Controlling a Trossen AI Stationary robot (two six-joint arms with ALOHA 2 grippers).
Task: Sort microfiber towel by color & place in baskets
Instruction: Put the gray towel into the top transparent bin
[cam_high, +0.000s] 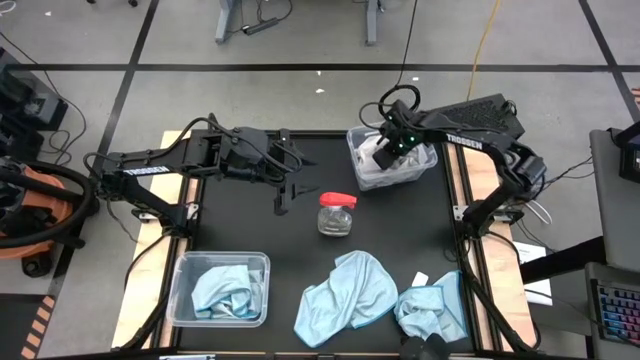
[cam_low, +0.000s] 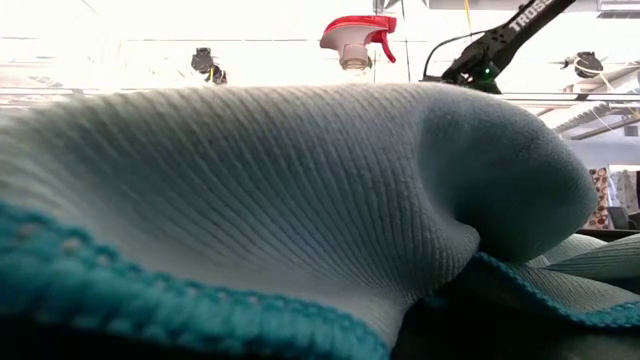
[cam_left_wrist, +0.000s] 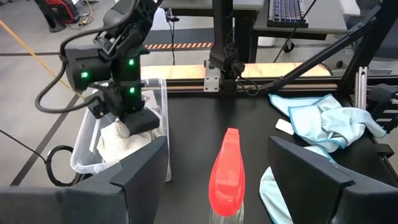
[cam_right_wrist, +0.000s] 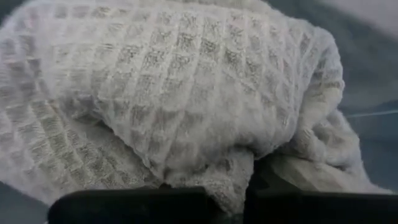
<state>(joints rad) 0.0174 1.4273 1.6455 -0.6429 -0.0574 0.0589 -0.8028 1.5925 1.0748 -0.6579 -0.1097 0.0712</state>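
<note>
Right gripper (cam_high: 385, 152), closed on white towel (cam_left_wrist: 121, 142), inside one basket (cam_high: 428, 165); second basket (cam_high: 262, 262), well apart, holds one blue towel (cam_high: 222, 288). Two blue towels (cam_high: 347, 290) lie loose. Left gripper (cam_high: 287, 188) open, empty.

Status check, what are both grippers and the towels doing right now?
Right gripper shut, down in the far basket on the white towel. Left gripper open, empty, by the jar. Two blue towels loose on table, one in near basket.
</note>
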